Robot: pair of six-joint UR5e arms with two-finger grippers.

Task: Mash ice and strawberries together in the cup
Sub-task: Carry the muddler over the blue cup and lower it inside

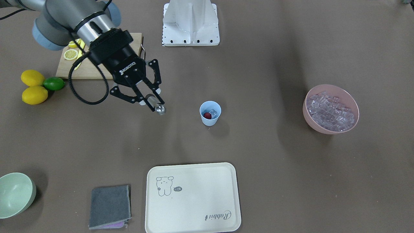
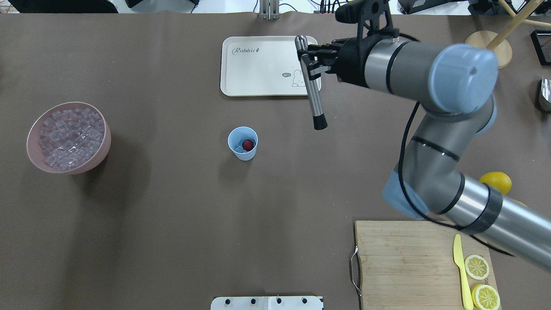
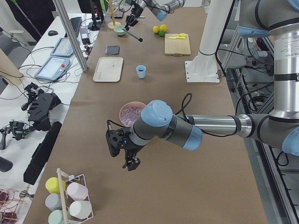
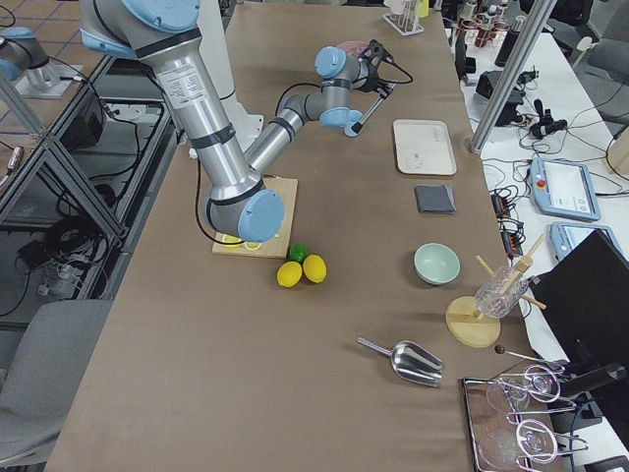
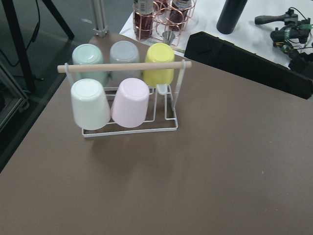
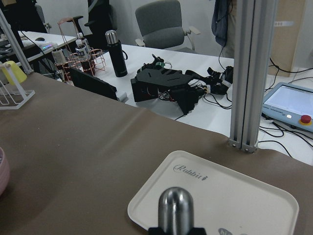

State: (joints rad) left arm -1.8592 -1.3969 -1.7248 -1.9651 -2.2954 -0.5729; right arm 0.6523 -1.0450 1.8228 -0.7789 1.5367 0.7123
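Note:
The light-blue cup [image 2: 242, 143] [image 1: 210, 113] stands upright mid-table with a red strawberry [image 2: 247, 144] [image 1: 206, 115] and clear ice [image 1: 213, 113] inside. More ice cubes fill a pink bowl [image 2: 69, 137] [image 1: 330, 108]. My right gripper [image 2: 311, 64] [image 1: 149, 98] is shut on a steel muddler [image 2: 313, 92] [image 1: 156, 106], held tilted above the table beside the tray, well apart from the cup. Its domed end [image 6: 175, 208] fills the bottom of the right wrist view. My left gripper [image 3: 131, 161] hangs over the table's near end in the exterior left view; it is open.
A cream tray [image 2: 258, 64] lies at the far edge. A cutting board [image 2: 400, 258] carries lemon slices and a yellow knife; lemons and a lime [image 1: 53, 83] sit beside it. A green bowl [image 1: 14, 194], grey cloth [image 1: 110, 206] and cup rack [image 5: 122, 98] are also around.

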